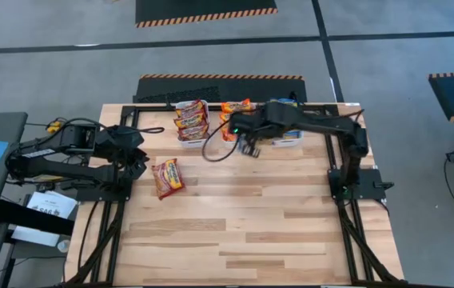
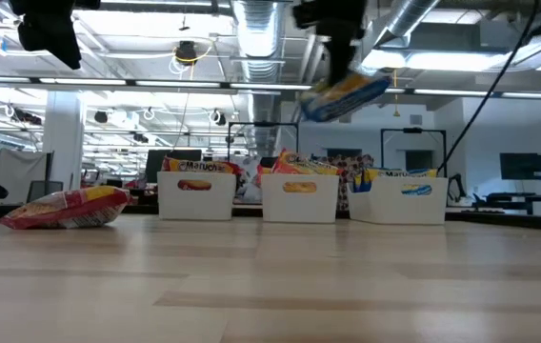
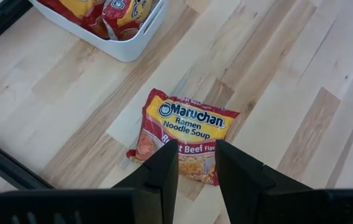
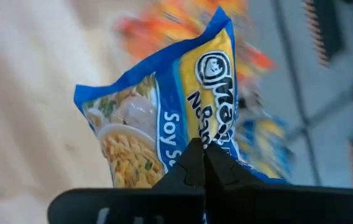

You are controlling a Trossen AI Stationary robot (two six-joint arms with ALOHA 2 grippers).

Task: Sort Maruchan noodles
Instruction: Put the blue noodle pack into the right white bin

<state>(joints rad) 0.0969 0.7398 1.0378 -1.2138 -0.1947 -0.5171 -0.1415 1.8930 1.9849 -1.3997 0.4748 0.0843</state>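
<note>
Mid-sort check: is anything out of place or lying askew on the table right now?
One maroon packet lies loose and skewed on the bare table, outside the white bins, below the left gripper, whose fingers are open. The right gripper holds a blue packet in the air. Nothing looks spilled or torn.

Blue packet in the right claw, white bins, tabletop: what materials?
Blue packet: thin glossy printed plastic film, judging by its creases and sheen. White bins: likely matte moulded plastic, uniform with rounded corners. Tabletop: light wood planks, visible grain and seams, slight satin sheen.

Three white bins (image 2: pixel 299 198), one loose maroon packet (image 1: pixel 168 177), one held blue packet (image 4: pixel 164 124).
</note>
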